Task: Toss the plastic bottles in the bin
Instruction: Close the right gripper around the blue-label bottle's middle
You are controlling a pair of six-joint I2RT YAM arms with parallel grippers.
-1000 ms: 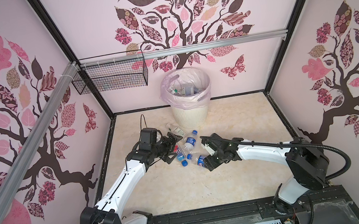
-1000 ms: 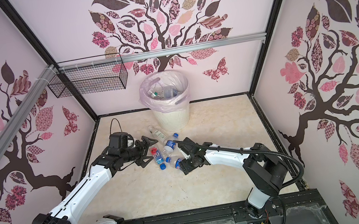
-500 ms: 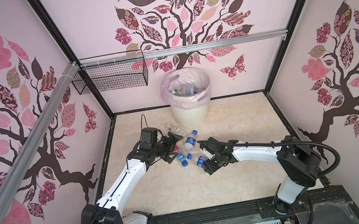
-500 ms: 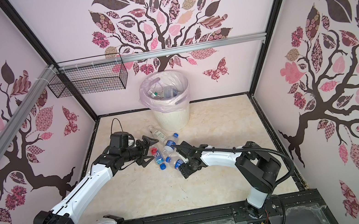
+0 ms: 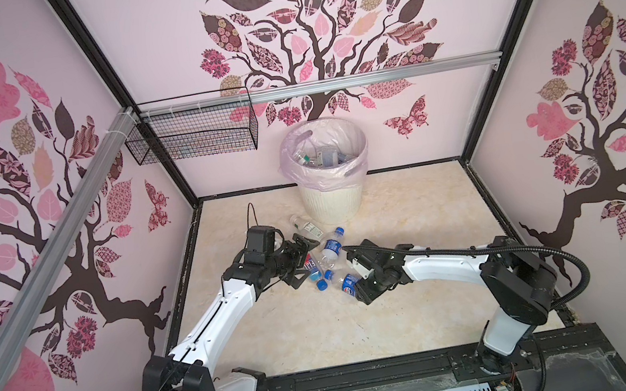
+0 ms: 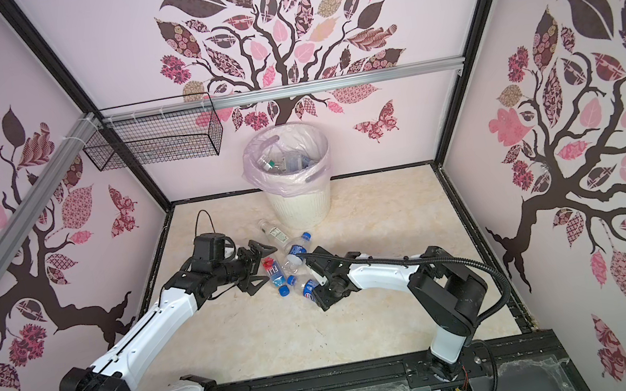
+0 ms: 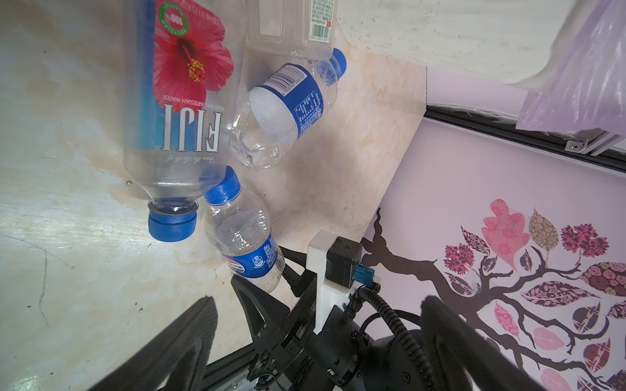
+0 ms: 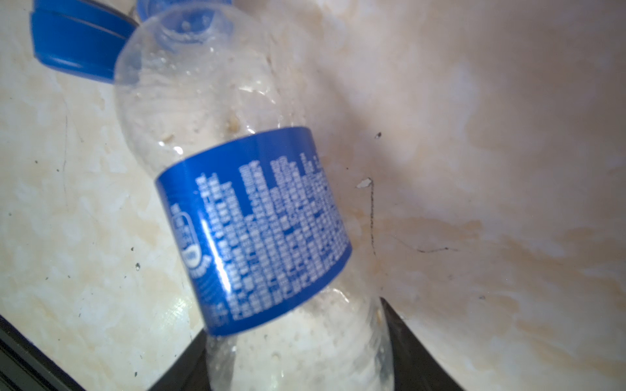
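**Bimanual cell, top and wrist views.** The bin [image 5: 332, 206], cream, ribbed and lined with a pale pink bag, stands at the upper centre of both top views, against the back wall. Discarded bottles [image 5: 320, 157] already lie inside it. A black wire basket [image 5: 193, 138] hangs to its upper left.

Four more bottles lie on the marbled floor [image 5: 323, 329] at frame centre, just below the bin and between the two arms.

- **Left gripper.** The left gripper [image 5: 306, 262] extends from the lower left. Its fingers are spread wide and hold nothing.
- **Bottles ahead of it.** The Fiji bottle [image 5: 310, 266] lies just ahead of those fingers. In the left wrist view the Fiji bottle [image 7: 183, 101], with a red flower label, fills the upper left of the frame, its blue cap pointing toward the lower edge. To the right of it lies a blue-labelled bottle [image 7: 288, 105], crumpled at its base. Above that lies a white-labelled bottle [image 7: 294, 27]. In both top views the white-labelled bottle [image 5: 304, 225] is the one nearest the bin.
- **Right gripper.** The right gripper [image 5: 357, 280] extends from the right. Its fingers [image 8: 416, 359] are closed against both sides of the lower body of a small blue-banded bottle [image 8: 257, 220].
- **Gripped bottle.** In the left wrist view the small blue-banded bottle [image 7: 247, 250] lies at centre, its cap just beside the neck of the Fiji bottle. Whether it is clear of the floor cannot be told.
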